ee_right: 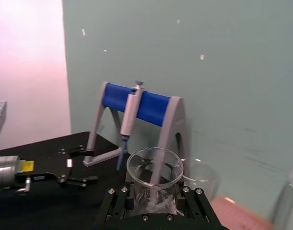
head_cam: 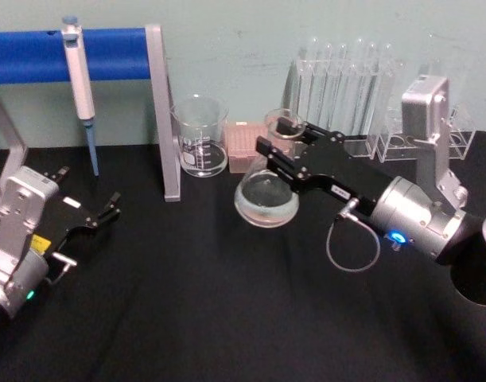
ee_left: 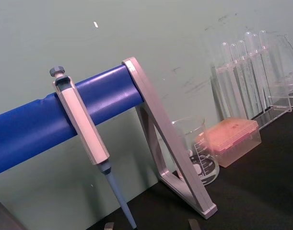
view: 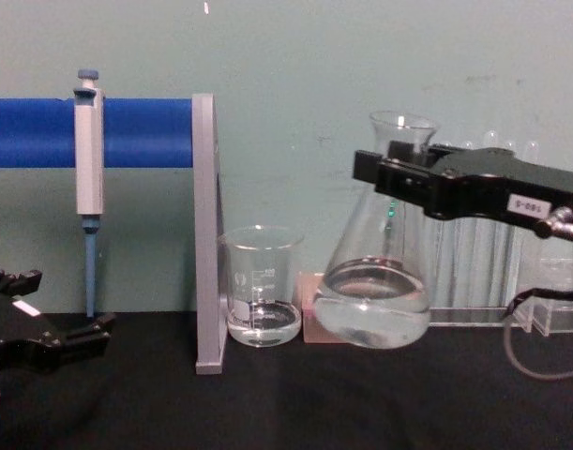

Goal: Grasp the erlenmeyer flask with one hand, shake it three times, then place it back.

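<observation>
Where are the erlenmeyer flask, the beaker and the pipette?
erlenmeyer flask (view: 375, 300), chest view, lower body.
beaker (view: 261, 286), chest view, glass wall.
pipette (view: 88, 159), chest view, grey handle.

head: high, looking down on table (head_cam: 227, 310) | chest: low, side-on, near flask (view: 375, 295) | left wrist: low, facing stand (ee_left: 100, 98) up close | right wrist: just behind flask rim, facing stand farther off | shared: stand, beaker (view: 260, 286)
</observation>
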Controlling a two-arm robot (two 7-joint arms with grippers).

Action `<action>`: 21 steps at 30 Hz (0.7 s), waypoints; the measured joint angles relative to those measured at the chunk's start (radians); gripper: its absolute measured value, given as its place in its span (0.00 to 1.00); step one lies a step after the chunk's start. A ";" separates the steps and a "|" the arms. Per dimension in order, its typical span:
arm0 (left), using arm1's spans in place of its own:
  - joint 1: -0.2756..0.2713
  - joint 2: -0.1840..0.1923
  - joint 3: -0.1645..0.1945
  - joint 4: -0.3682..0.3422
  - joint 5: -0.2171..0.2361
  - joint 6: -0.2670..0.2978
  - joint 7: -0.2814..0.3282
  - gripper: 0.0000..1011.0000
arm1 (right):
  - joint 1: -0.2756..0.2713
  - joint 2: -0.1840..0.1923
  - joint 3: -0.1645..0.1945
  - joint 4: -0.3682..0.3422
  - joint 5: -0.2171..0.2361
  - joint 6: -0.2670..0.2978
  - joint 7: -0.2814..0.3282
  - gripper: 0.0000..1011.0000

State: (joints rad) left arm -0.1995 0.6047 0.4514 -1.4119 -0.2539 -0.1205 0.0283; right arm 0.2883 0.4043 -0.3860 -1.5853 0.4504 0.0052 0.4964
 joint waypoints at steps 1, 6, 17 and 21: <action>0.000 0.000 0.000 0.000 0.000 0.000 0.000 0.99 | 0.004 0.000 -0.005 0.002 0.001 0.000 0.003 0.45; 0.000 0.000 0.000 0.000 0.000 0.000 0.000 0.99 | 0.018 -0.001 -0.025 0.010 0.008 0.000 0.013 0.45; 0.000 0.000 0.000 0.000 0.000 0.000 0.000 0.99 | 0.033 0.010 -0.048 0.020 0.024 -0.001 0.019 0.45; 0.000 0.000 0.000 0.000 0.000 0.000 0.000 0.99 | 0.037 0.014 -0.054 0.023 0.026 -0.003 0.023 0.45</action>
State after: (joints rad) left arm -0.1995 0.6047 0.4514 -1.4120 -0.2539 -0.1205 0.0283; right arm 0.3252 0.4183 -0.4405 -1.5618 0.4766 0.0018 0.5199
